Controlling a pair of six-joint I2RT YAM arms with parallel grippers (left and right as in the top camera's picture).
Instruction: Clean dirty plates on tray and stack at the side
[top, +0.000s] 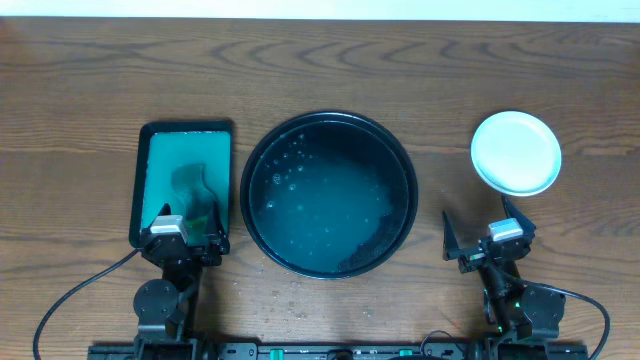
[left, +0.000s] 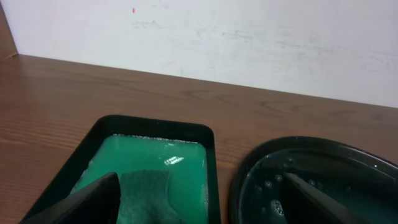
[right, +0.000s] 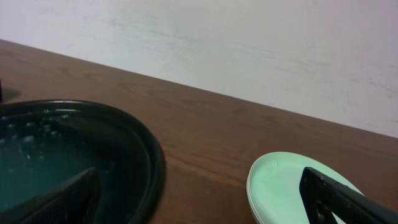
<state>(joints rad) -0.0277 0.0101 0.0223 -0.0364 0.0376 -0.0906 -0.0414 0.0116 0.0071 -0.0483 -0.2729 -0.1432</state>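
The round black tray (top: 330, 117) sits mid-table and holds only a film of water with bubbles; no plate lies in it. It also shows in the left wrist view (left: 244, 177) and the right wrist view (right: 155, 168). The plates (top: 516, 152) are stacked on the table to its right, pale mint-white, the top face without smears (right: 280, 186). My left gripper (top: 185, 218) is open and empty over the near end of the green tray (left: 200, 180). My right gripper (top: 484, 232) is open and empty just in front of the plate stack (right: 199, 177).
A rectangular green tray with a black rim (top: 188, 127) stands left of the black tray, holding soapy green liquid and a dark green scrub pad (top: 195, 190), which lies beside my left finger (left: 146, 193). A white wall runs behind the wooden table.
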